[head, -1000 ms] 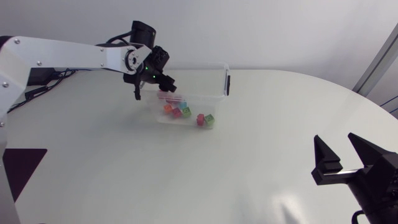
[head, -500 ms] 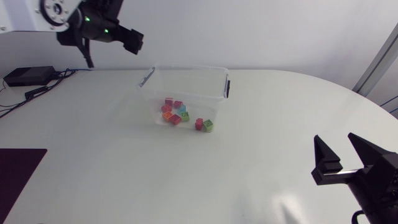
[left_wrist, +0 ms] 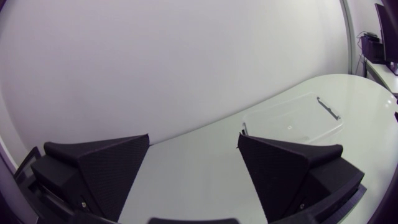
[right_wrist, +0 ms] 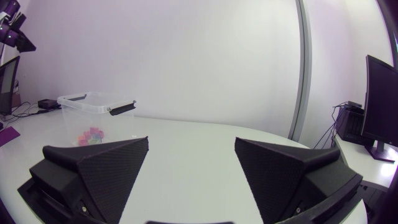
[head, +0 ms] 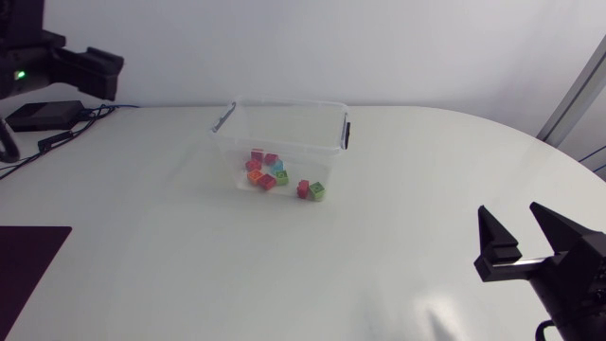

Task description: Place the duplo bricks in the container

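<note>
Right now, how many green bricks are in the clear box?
2. One green brick lies beside a red brick, apart from the rest; the other sits among the rest. Both are in the box. Others may be hidden.

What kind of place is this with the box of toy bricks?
Probably a robot lab or test room. A big white table holds a clear container of coloured duplo bricks, and two robot arms flank it: the left gripper and the right gripper, both open.

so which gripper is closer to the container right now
Left, it seems. The left gripper is raised off the container's far-left side; the right gripper sits farther off, toward its near right.
</note>
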You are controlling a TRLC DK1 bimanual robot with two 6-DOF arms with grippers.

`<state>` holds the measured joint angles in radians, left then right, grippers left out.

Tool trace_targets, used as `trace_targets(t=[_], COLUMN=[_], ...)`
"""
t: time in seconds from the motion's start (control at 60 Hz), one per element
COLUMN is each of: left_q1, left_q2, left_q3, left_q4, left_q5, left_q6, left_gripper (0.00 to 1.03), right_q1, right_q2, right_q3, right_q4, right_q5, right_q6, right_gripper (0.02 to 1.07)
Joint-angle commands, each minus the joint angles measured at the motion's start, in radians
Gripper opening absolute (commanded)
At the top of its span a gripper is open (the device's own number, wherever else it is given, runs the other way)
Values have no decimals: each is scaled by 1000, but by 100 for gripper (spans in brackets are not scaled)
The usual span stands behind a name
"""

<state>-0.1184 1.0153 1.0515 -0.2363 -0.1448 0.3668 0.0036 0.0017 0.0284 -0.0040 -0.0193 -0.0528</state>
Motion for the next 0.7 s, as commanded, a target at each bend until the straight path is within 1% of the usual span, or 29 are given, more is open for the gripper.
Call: trace_targets(t=[0.0, 0.083, 0.1, 0.217, 0.35, 0.483, 0.6, 0.683], left_q1=[20, 19, 11, 3, 13, 13, 14, 22], left_q2=[-123, -235, -299, -426, -557, -768, -863, -879], left_q3=[-108, -203, -258, -366, -447, -525, -551, -589], left_q4=[23, 26, 28, 17, -1, -5, -26, -10], left_q5=[-4, -4, -4, -6, -13, -87, -133, -116], left_q6=[17, 14, 11, -11, -35, -49, -45, -68], left_gripper=[100, 100, 100, 100, 100, 100, 100, 100], right_q1=[-4, -5, -4, -4, -4, -5, -4, -5], right_q2=[-6, -6, -6, -6, -6, -6, -6, -6], right_q3=[-28, -28, -28, -28, -28, -28, -28, -28], right_q4=[-8, -8, -7, -7, -8, -7, -7, -6], right_q5=[-2, -2, -2, -2, -2, -2, -2, -1], right_q6=[-12, -12, -12, -12, -12, -12, -12, -7], right_gripper=[102, 102, 102, 102, 102, 102, 102, 102])
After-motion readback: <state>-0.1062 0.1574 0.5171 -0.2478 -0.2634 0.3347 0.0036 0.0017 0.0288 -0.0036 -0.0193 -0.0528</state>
